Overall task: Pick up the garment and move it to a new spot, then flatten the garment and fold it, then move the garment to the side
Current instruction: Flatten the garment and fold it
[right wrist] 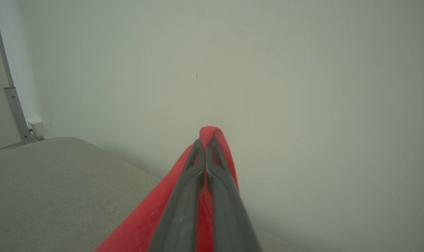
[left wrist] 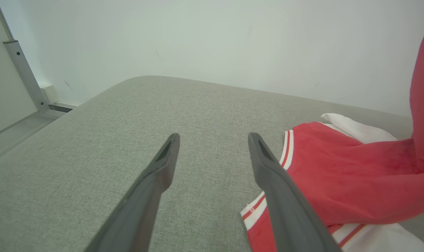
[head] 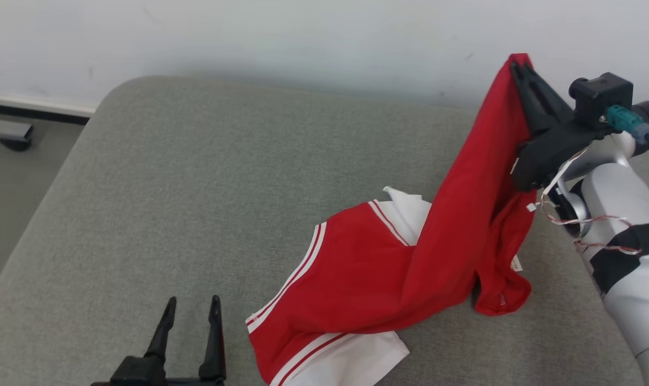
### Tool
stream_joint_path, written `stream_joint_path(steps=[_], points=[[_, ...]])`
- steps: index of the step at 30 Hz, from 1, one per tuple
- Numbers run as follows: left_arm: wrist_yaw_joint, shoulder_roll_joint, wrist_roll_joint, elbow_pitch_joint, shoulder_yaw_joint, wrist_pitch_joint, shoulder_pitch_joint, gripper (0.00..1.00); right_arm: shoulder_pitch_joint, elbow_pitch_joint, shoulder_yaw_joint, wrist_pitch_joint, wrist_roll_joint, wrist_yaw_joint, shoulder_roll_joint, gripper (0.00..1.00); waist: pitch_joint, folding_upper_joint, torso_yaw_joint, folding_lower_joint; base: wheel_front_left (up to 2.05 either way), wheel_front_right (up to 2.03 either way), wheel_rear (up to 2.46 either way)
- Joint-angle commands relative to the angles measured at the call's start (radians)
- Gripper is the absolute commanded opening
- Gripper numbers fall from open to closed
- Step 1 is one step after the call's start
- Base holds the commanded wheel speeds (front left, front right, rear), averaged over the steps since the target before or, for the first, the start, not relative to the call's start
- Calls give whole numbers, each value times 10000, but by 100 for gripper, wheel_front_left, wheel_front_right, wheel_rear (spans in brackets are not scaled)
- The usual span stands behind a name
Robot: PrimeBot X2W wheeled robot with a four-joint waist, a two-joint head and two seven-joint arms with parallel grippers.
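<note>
Garment (head: 356, 279) — red fabric with paired white stripes along its hems and white panels showing at the near and far edges. Most of it lies crumpled on the right half of the grey upholstered cushion (head: 196, 187), toward the near edge. From this heap a broad red band rises up and to the right, drawn taut to a raised corner at the far right, in front of the wall (head: 303, 37). A further fold hangs slack below that corner and ends in a small bunch resting on the cushion, with a small white label at its edge. Right gripper (head: 519, 67) — two dark fingers pressed together on the raised red corner, a tip of cloth showing just past the fingertips; in the right wrist view red fabric shows between the fingers and on both sides of them. Behind it are a black wrist camera housing (head: 600, 94), loose thin wires and the pale forearm (head: 625, 268) with a black band. Left gripper (head: 193, 300) — low at the near edge of the cushion, fingers spread apart with nothing between them, just left of the garment's striped near corner and not touching it. Surroundings: pale wall behind the cushion; a strip of floor (head: 13, 177) to the left; a grey metal post (left wrist: 22, 75) against the wall in the left wrist view.
</note>
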Motion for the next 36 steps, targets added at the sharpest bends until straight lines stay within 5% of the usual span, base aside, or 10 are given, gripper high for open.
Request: stream_joint_path(steps=[1,5,6,7,8,21,36], points=[[-2,-18,-38,65,-109,-33,-198,100,-283,480,-1,-75,-45,-28,-136,0,404,-1,429,-1,0,0,0],[4,-17,-195,192,-432,-33,-501,100,-845,2094,61,-231,-179,-27,-219,2,634,-1,733,-1,0,0,0],[27,-17,-229,216,-518,-33,-559,100,-951,2400,78,-306,-216,-27,-239,14,670,-1,793,-1,0,0,0],[49,-18,-257,234,-584,-33,-615,100,-1053,2701,96,-373,-245,-27,-240,79,707,-1,843,-1,0,0,0],[71,-17,-278,244,-642,-33,-653,100,-1108,2937,148,-437,-246,-27,-184,100,726,-1,878,-1,0,0,0],[26,-14,53,360,-110,-33,-306,100,-897,3363,904,-1167,319,-28,216,100,55,-1,127,-1,0,0,0],[-126,-12,653,-211,1146,-33,591,100,3049,-1138,356,-1194,600,-28,-455,100,-832,-1,-1093,-1,0,0,0]])
